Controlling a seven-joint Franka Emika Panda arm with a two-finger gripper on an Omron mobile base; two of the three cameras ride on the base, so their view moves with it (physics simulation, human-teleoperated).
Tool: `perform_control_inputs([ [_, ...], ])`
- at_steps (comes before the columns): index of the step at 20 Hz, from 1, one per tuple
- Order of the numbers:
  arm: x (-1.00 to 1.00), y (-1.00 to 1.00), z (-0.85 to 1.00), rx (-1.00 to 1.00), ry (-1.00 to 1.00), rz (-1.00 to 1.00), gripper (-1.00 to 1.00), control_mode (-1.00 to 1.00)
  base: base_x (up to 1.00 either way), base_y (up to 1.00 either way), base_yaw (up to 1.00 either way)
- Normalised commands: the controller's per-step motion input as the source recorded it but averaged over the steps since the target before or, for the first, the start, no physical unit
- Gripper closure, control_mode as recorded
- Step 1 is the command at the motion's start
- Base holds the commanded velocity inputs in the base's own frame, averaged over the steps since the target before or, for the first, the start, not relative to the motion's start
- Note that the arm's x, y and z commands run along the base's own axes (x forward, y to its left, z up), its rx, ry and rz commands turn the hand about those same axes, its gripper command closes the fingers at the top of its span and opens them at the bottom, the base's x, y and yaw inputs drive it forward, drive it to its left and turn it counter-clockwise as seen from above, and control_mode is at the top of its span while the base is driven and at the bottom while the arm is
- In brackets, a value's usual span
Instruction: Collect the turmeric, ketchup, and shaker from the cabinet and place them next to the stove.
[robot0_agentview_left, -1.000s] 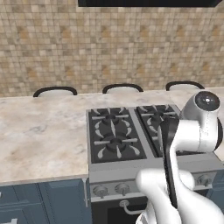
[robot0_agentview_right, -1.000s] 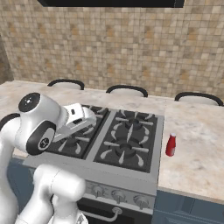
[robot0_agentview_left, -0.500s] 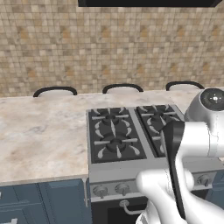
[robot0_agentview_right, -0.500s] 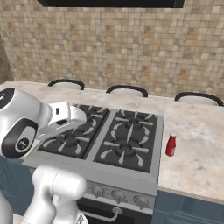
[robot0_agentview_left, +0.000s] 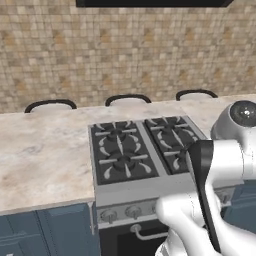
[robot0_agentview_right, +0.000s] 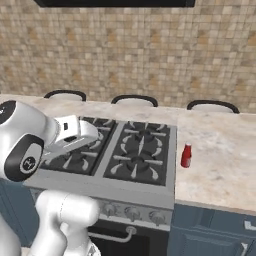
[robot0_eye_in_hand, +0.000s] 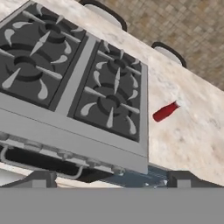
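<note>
Hand view: the hand (robot0_eye_in_hand: 109, 179), fingers spread and empty, hangs before the stove (robot0_eye_in_hand: 74, 83). Beyond, the ketchup (robot0_eye_in_hand: 165, 111) stands on the counter beside the stove's right edge; a careless swing could topple it.

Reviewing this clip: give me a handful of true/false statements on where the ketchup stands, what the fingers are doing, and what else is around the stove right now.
1. The ketchup stands upright on the counter, on the side of the stove that is right in the right base view. True.
2. The ketchup sits on one of the burner grates. False: it is on the counter, just off the stove's edge.
3. The gripper holds the ketchup. False: its fingers stand wide apart with nothing between them, well away from the bottle.
4. The turmeric jar stands beside the ketchup. False: the ketchup stands there alone.
5. Front knobs line the stove's panel above the oven handle. True.
</note>
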Motion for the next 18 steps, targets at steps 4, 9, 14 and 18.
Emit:
perform_control_inputs([
  [4,0.00,0.00,0.00,0.00,0.00,0.00,-1.00,1.00,-0.45,0.02,-0.47],
  [9,0.00,0.00,0.00,0.00,0.00,0.00,-1.00,1.00,-0.45,0.00,-0.60],
  [14,0.00,0.00,0.00,0.00,0.00,0.00,-1.00,1.00,-0.24,0.00,-0.68],
  [18,0.00,0.00,0.00,0.00,0.00,0.00,-1.00,1.00,-0.14,0.00,-0.70],
])
